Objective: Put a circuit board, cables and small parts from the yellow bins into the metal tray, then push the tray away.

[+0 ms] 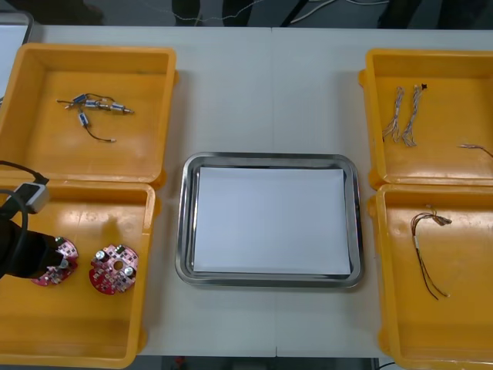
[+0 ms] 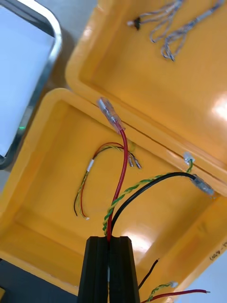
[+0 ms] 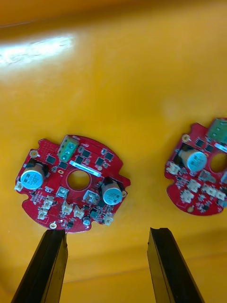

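- Left claw (image 3: 108, 232) hangs released over the 8 o'clock bin (image 1: 148, 231), counted from the metal tray (image 1: 183, 223). Its fingers (image 3: 52, 255) are spread just short of a red circuit board (image 3: 73, 182), and a second board (image 3: 201, 173) lies apart.
- Right claw (image 2: 109, 239) is clenched on a bundle of cables (image 2: 112, 215), red, black and green-yellow twisted, above the 4 o'clock bin (image 2: 52, 199), where a red and yellow cable (image 2: 91, 164) lies.
- The tray, white inside, sits mid-bench (image 1: 269, 85).
- Small metal parts (image 1: 96, 104) lie in the 10 o'clock bin (image 1: 46, 77).
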You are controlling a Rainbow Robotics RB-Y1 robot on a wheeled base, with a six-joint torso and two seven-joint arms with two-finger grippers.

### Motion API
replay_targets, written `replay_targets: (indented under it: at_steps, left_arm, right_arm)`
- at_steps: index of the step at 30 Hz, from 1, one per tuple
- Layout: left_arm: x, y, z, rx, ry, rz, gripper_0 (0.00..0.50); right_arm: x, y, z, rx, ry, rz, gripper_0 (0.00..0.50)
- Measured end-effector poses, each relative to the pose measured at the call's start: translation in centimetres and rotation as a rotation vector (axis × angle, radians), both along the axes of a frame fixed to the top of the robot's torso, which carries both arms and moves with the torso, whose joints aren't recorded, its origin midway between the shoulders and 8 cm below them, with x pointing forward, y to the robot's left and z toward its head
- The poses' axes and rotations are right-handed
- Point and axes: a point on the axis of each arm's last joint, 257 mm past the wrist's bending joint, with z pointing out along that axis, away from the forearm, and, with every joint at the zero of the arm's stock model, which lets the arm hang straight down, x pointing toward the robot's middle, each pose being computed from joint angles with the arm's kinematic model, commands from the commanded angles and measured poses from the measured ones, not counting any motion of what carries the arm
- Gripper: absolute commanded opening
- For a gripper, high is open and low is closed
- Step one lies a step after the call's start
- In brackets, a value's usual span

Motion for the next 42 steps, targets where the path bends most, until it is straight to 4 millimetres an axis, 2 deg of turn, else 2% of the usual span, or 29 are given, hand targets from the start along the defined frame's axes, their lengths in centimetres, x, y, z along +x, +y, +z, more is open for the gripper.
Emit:
replay_targets:
  at_steps: [8, 17, 22, 28, 42]
  left_arm:
    - [0.7, -0.5, 1.0, 0.052, 0.002, -0.234, 0.500]
    - [2.7, 0.9, 1.6, 0.055, 0.003, -0.195, 0.500]
    - [3.5, 0.2, 1.3, 0.074, 0.008, -0.223, 0.500]
    - [3.5, -0.6, 0.6, 0.091, 0.019, -0.255, 0.500]
    - [4.0, -0.7, -0.8, 0.154, -0.001, -0.396, 0.500]
  right_arm:
    - [-0.8, 4.4, -1.3, -0.052, 0.009, 0.152, 0.000]
    - [-0.4, 8.7, -1.8, -0.117, 0.009, 0.306, 0.000]
    - [0.1, 10.2, -1.9, -0.159, 0.003, 0.343, 0.000]
    - [0.5, 11.7, -2.2, -0.181, 0.001, 0.367, 0.000]
    - [0.2, 14.3, -3.2, -0.247, 0.018, 0.470, 0.000]
